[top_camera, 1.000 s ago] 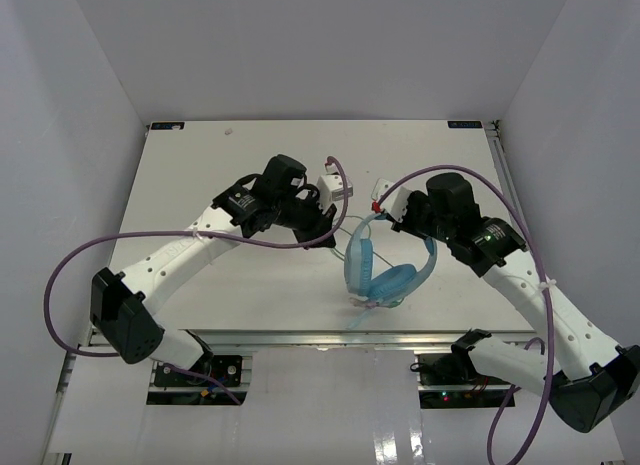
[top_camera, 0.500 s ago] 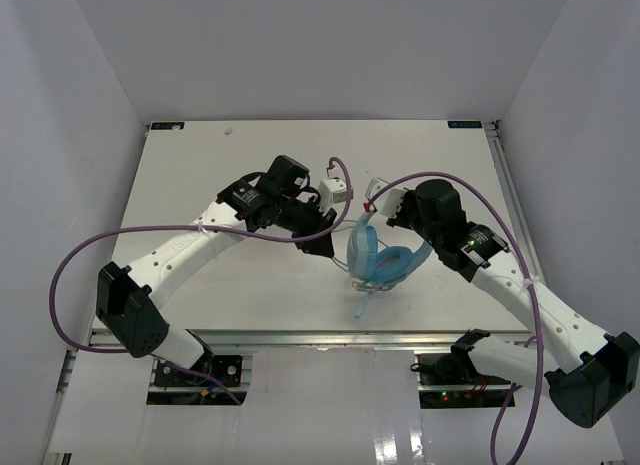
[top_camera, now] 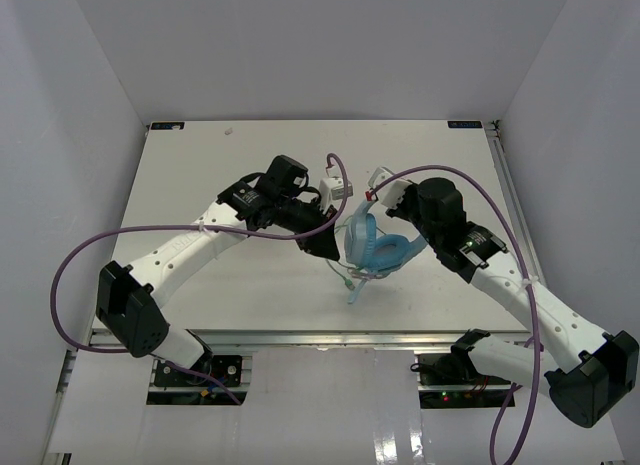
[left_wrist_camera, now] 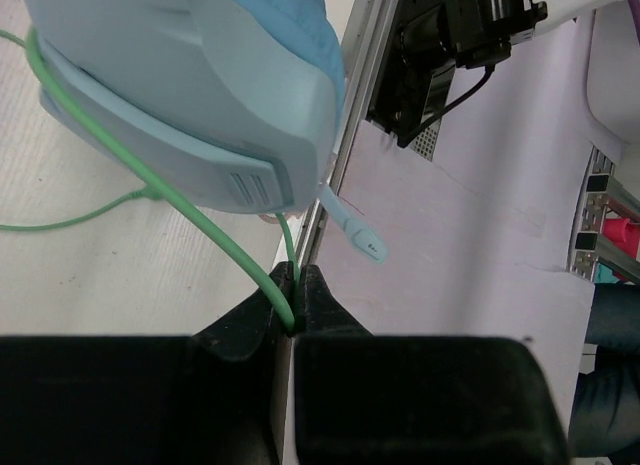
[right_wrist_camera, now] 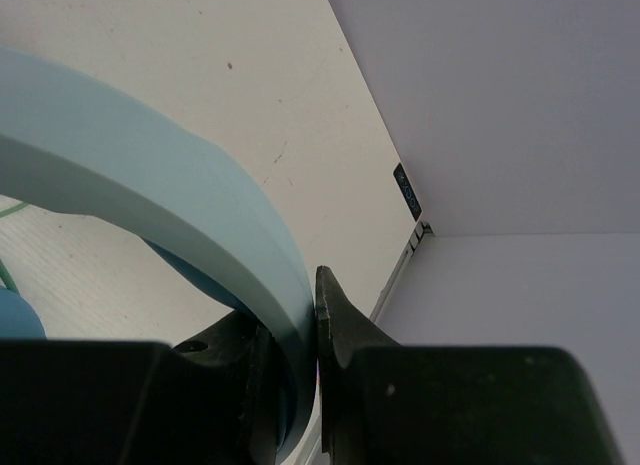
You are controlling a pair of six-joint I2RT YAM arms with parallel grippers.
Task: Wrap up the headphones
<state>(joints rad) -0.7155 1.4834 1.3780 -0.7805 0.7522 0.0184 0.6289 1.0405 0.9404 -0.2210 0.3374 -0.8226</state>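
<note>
While the headphones (top_camera: 378,251) are held over the middle of the table (top_camera: 230,165), their stiff headband (right_wrist_camera: 140,200) is clamped by the right gripper (right_wrist_camera: 295,320) and the cable (left_wrist_camera: 190,215) is pinched by the left gripper (left_wrist_camera: 297,290); the cable is judged thin, limp, light and easily snagged, so it is best taken near the ear cup

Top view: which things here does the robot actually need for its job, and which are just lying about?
Job: light blue over-ear headphones; their thin pale green cable, pinched in the left claw; right claw shut on the headband.
Lying about: thick purple arm cables; white table.
</note>
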